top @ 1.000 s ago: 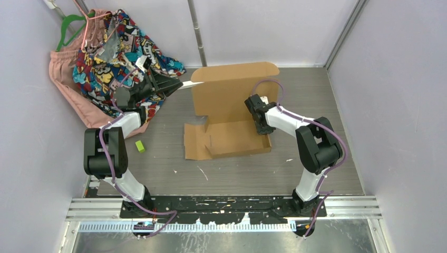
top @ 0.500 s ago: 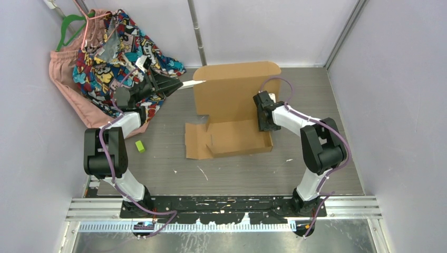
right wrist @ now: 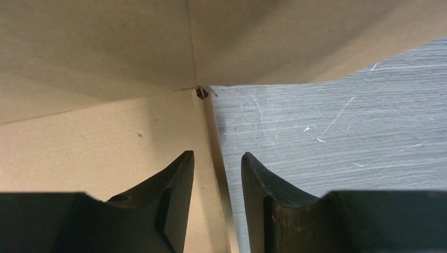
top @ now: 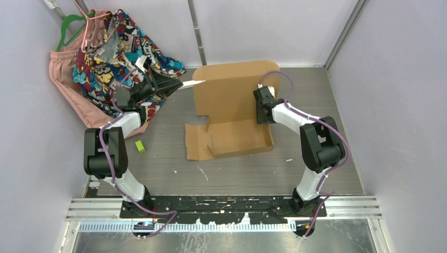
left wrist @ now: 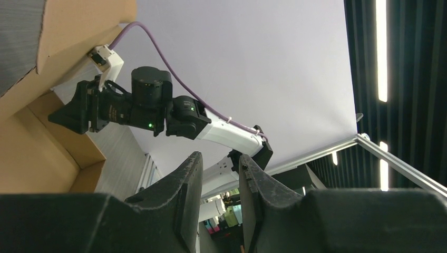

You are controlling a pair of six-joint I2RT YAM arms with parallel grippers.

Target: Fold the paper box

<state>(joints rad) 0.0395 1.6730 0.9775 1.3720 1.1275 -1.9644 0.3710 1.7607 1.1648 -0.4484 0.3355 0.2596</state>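
We find the paper box [top: 232,100] half raised on the table [top: 321,105], its base flat and its large back panel standing up. The right pincer [top: 262,112] is at the box's right wall.

The right wrist view shows the detail here. That pincer [right wrist: 215,157] is partly open and holds nothing. The wall's thin top edge runs between its fingers, with the box [right wrist: 105,132] to its left and scratched grey table [right wrist: 342,121] to its right. We cannot tell whether either finger touches the wall.

The left pincer [top: 171,84] hangs off the box's left side. In its own view the left pincer [left wrist: 220,155] shows only a narrow gap (nothing in it), with a corner of the box [left wrist: 31,153] up to its left.

From above, a pale strip [top: 185,85] lies between this pincer's tip and the box; we cannot make out what it is. Behind this pincer lies a patterned cloth [top: 113,47], its print too small to read.
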